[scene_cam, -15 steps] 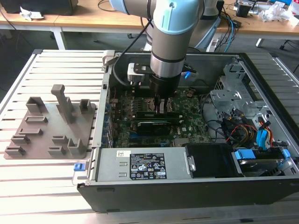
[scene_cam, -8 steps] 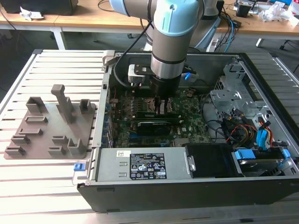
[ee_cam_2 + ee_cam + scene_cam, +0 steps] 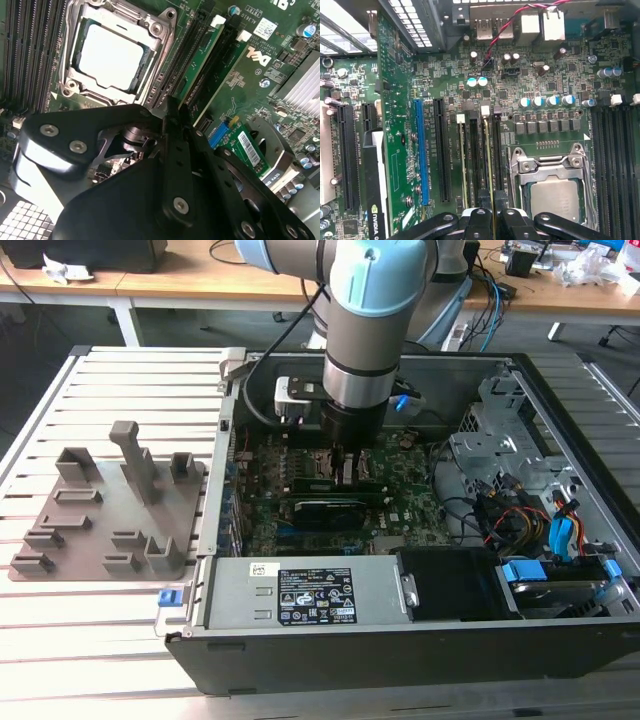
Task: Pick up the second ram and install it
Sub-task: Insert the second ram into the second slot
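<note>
The tool (image 3: pixel 492 220) is lowered inside the open computer case (image 3: pixel 560 400), directly over the motherboard (image 3: pixel 520 85). Its black fingers (image 3: pixel 479 220) are closed edge-on against the second ram (image 3: pixel 491 165), a thin green stick that stands upright in a memory slot just beside the processor socket (image 3: pixel 555 180). In the second wrist view the tool (image 3: pixel 172 112) shows its two fingers pressed together on the top edge of the stick (image 3: pixel 202 52), which runs away from the tool along the slot toward a white latch (image 3: pixel 217 20). A second stick (image 3: pixel 462 160) already sits upright in a neighbouring slot, parallel to the gripped one, with one empty black slot between them. On the other side of the socket lie further empty black slots (image 3: pixel 615 150).

In the exterior view the arm (image 3: pixel 365 330) descends vertically into the case, with the tool (image 3: pixel 352 455) near the middle of the motherboard (image 3: pixel 400 505). A black expansion card (image 3: pixel 325 508) lies across the board just in front of the tool. The case rests on a slatted metal bench (image 3: pixel 130 370). A grey fixture plate (image 3: pixel 100 510) with upright blocks sits on the bench near the edge at the exterior view's left, well apart from the tool.
</note>
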Available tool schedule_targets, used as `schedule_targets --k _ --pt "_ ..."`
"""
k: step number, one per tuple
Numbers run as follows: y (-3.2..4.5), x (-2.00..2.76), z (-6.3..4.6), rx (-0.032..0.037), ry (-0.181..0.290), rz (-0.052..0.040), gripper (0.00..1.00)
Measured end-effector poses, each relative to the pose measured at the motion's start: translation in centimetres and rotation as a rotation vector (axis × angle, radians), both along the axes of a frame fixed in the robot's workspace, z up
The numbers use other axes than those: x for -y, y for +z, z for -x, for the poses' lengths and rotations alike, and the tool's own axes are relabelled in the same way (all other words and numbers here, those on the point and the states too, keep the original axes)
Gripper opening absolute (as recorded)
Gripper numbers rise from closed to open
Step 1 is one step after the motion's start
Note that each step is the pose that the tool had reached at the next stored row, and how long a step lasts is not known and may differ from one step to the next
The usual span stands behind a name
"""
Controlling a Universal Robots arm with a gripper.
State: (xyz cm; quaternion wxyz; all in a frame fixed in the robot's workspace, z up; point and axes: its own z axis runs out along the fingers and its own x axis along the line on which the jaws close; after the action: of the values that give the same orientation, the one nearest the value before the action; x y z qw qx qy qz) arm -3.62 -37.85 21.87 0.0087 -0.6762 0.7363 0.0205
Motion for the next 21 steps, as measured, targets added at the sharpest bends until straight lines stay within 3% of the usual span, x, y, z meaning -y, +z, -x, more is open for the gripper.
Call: schedule_targets --k 13,16,17,18,19,20,21 --pt "-0.61 -0.01 -0.2 -0.0028 -0.005 -0.0011 0.14" --pt "-0.56 0.00 -0.2 -0.0036 -0.006 -0.0002 0.21" --pt "0.03 0.00 -0.1 -0.0035 -0.006 0.0000 0.21" --pt "1.16 -0.10 -0.1 -0.0034 -0.006 0.0031 0.21" --pt "2.27 -0.36 -0.1 -0.0034 -0.006 0.0122 0.21" --pt "3.86 -0.85 -0.1 -0.0029 -0.006 0.0345 0.13" --pt "4.49 -1.03 -0.1 -0.0026 -0.006 0.0412 0.11"
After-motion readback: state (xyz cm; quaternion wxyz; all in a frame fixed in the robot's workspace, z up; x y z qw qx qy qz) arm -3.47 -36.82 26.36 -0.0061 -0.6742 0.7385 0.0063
